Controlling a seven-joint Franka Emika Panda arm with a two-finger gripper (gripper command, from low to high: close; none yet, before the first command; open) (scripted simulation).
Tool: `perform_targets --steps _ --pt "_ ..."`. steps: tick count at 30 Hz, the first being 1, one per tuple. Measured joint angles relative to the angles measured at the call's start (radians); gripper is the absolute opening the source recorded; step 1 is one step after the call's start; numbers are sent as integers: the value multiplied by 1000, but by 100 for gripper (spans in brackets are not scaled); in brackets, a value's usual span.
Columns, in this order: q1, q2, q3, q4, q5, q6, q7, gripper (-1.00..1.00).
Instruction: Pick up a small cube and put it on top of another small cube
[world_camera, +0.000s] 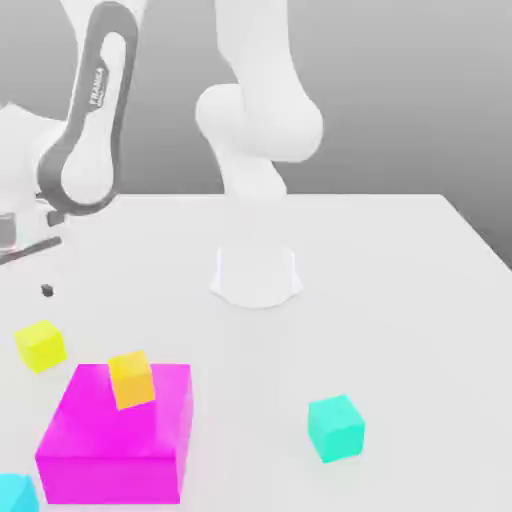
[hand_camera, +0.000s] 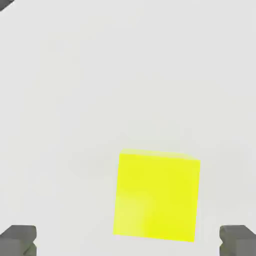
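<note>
The white Franka gripper's two grey fingers (hand_camera: 20, 240) stand wide apart with the small plain lemon-yellow cube (hand_camera: 156, 196) on the pale tabletop (world_camera: 400, 290) between their lines, its sides nearly square to them, so a descent with little turning seems due.

A pale desk (world_camera: 400, 260) spreads under even, bright light; beyond its far edge, toward twelve o'clock, stands a grey backdrop (world_camera: 400, 100).
</note>
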Motion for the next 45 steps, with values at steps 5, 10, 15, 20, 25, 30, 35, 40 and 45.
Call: perform_targets --steps 5,10,15,20,25,30,35,40,45 --pt "-65 162 80 27 75 131 -50 -100" --pt "-65 163 80 27 74 134 -49 -100" --pt "-41 69 45 10 27 58 -13 -100" --pt "-1 -59 53 13 -41 -43 0 -100" --pt "158 -97 166 64 -23 -67 -117 -100" --pt "333 -134 261 102 8 -93 -241 -100" --pt "520 -188 376 63 11 -144 -303 -100" --pt "719 -236 475 16 -4 -196 -347 -100" --pt "745 -197 505 -23 -73 -168 -299 -100"
